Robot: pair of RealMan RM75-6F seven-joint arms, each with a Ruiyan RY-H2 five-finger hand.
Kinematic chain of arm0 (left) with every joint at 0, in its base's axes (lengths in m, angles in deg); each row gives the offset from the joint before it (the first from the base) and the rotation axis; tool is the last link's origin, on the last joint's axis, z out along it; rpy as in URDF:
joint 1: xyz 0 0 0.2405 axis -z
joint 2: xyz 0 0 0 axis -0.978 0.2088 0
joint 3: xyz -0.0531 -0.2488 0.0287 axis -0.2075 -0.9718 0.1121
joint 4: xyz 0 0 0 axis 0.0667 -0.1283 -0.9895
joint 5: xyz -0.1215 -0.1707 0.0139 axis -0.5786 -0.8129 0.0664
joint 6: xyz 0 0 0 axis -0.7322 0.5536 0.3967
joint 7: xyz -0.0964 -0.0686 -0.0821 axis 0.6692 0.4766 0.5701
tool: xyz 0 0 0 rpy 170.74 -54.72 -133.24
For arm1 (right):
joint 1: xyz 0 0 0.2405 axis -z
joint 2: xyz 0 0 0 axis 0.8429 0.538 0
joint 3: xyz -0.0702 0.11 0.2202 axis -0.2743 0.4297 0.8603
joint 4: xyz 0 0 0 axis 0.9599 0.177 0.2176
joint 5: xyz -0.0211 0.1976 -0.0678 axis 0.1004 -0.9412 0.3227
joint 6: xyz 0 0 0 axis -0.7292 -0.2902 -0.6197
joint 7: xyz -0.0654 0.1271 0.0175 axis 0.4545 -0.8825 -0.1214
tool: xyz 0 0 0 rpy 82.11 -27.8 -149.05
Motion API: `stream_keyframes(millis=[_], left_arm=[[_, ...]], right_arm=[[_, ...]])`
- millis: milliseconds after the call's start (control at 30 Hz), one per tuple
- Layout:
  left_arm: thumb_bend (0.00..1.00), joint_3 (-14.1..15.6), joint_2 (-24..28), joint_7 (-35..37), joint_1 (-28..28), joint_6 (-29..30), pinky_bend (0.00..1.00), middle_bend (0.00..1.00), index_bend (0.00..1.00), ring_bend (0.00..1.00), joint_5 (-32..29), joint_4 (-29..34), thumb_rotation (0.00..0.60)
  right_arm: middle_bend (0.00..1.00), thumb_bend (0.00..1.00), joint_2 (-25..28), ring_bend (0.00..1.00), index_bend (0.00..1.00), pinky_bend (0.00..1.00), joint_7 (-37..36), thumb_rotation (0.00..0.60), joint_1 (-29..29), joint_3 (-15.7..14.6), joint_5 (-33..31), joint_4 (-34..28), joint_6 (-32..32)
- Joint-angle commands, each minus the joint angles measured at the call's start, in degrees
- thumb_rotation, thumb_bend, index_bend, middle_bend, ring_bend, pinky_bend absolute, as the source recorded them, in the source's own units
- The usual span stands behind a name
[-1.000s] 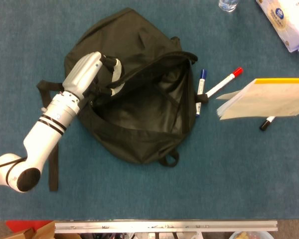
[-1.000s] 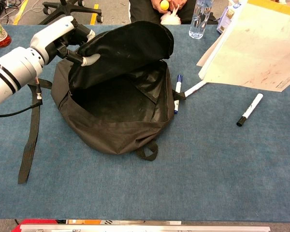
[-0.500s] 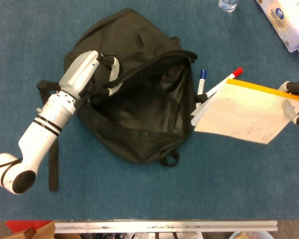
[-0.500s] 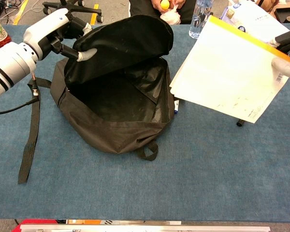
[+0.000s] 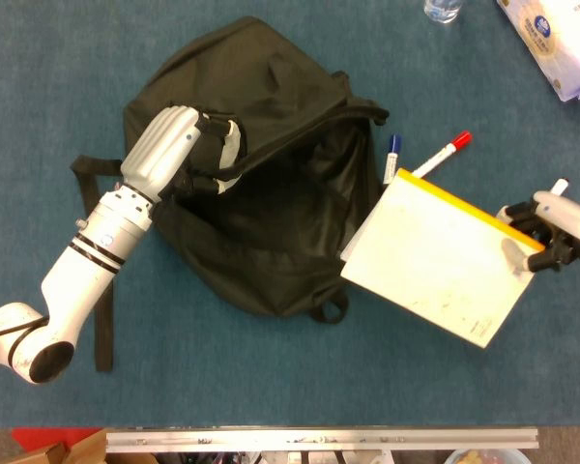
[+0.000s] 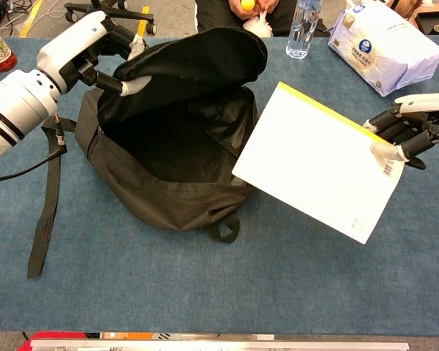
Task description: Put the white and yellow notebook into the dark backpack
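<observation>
Dark backpack (image 6: 175, 157) held agape by left hand (image 6: 110, 51) gripping its raised flap, white and yellow notebook (image 6: 318, 168) pinched at its far edge by right hand (image 6: 410, 131), near corner overlapping the mouth: best tilted lower, slid straight inward.

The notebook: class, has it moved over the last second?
Yes. The notebook has travelled left and down towards the backpack, now covering the black marker and overlapping the bag's edge.
</observation>
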Motion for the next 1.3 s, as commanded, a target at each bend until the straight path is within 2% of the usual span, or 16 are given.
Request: stream_keyframes(millis=[33, 200, 500, 833, 967, 1300], left_arm=[[0.37, 0.29, 0.02, 0.01, -0.16, 0.84, 0.43, 0.6, 0.8, 0.53, 0.49, 0.24, 0.6], [0.37, 0.88, 0.03, -0.48, -0.57, 2.44, 0.43, 0.6, 0.8, 0.53, 1.4, 0.44, 0.6], [0.37, 1.78, 0.15, -1.3, -0.91, 4.34, 0.43, 0.6, 0.8, 0.52, 2.68, 1.32, 0.6], [0.37, 2.36, -0.54, -3.0, -0.41, 4.61, 0.43, 0.6, 0.8, 0.52, 3.06, 1.63, 0.6], [0.37, 2.66, -0.79, -3.55, -0.33, 4.93, 0.43, 0.6, 0.8, 0.52, 3.46, 1.85, 0.6], [0.37, 3.13, -0.92, -4.79, -0.05, 4.85, 0.43, 0.6, 0.8, 0.52, 3.46, 2.4, 0.6]], right_arm=[[0.78, 0.41, -1.29, 0.64, 0.87, 0.75, -0.7, 0.6, -3.71, -0.44, -5.55, 0.81, 4.49], [0.78, 0.41, -3.31, 0.64, 0.87, 0.75, -0.48, 0.6, -6.72, -1.76, -10.65, 3.0, 6.56], [0.78, 0.41, -8.75, 0.64, 0.87, 0.75, -4.37, 0.6, -14.14, -4.89, -22.06, 8.63, 12.07], [0.78, 0.43, -17.25, 0.64, 0.87, 0.75, -10.77, 0.6, -22.09, -8.86, -32.03, 16.79, 16.57], [0.78, 0.43, -19.43, 0.64, 0.87, 0.75, -12.91, 0.6, -23.81, -9.22, -34.21, 19.34, 17.25], [0.78, 0.43, -23.05, 0.64, 0.87, 0.75, -17.3, 0.6, -25.84, -7.09, -38.07, 23.05, 16.84]])
